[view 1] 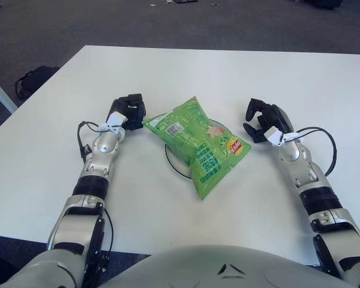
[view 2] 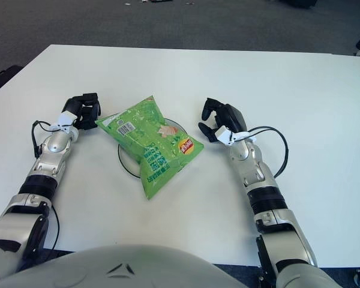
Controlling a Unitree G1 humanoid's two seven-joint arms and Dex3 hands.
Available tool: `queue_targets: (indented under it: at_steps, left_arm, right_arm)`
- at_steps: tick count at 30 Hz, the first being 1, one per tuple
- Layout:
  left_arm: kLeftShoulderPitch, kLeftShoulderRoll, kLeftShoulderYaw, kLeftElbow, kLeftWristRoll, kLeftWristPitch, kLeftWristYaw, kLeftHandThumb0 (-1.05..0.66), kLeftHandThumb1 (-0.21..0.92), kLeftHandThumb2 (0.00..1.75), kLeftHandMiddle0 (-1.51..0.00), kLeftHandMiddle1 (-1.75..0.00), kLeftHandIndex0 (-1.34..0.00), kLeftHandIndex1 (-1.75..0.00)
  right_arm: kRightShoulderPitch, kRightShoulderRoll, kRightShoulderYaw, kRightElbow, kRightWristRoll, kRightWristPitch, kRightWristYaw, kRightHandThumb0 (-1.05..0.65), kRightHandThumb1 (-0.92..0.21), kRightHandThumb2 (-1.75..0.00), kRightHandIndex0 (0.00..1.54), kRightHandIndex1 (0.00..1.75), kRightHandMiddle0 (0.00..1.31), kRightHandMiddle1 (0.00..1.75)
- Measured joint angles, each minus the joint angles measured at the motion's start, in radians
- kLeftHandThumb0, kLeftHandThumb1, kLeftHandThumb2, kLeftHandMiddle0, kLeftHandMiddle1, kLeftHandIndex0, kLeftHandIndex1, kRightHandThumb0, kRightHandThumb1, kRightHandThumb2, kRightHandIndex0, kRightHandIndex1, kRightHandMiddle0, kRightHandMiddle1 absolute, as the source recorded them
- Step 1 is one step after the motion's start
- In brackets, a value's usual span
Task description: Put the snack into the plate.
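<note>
The green snack bag (view 1: 199,143) lay across the plate (view 1: 170,157), overhanging it, so the left hand (view 1: 128,111), fingers curled at its corner though any grip was unclear, could drag it off on withdrawing, while the right hand (view 1: 263,122) hovered curled just beside.

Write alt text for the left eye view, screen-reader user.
A green snack bag lies across a white plate on a white table, covering most of it. The robot's left hand is at the bag's left corner, and its right hand is just right of the bag, fingers curled, holding nothing.
</note>
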Motion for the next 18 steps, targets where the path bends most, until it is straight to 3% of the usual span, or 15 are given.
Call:
queue_targets:
  at_steps: [18]
  left_arm:
    - [0.060,0.018,0.009,-0.083,0.018,0.045,0.035,-0.48,0.54,1.09,-1.36,-1.75,-1.12,-1.75]
  right_arm:
    - [-0.059,0.002,0.006,0.089,0.036,-0.049,0.043,-0.48,-0.35,-1.28,1.22,1.75,0.59,1.75]
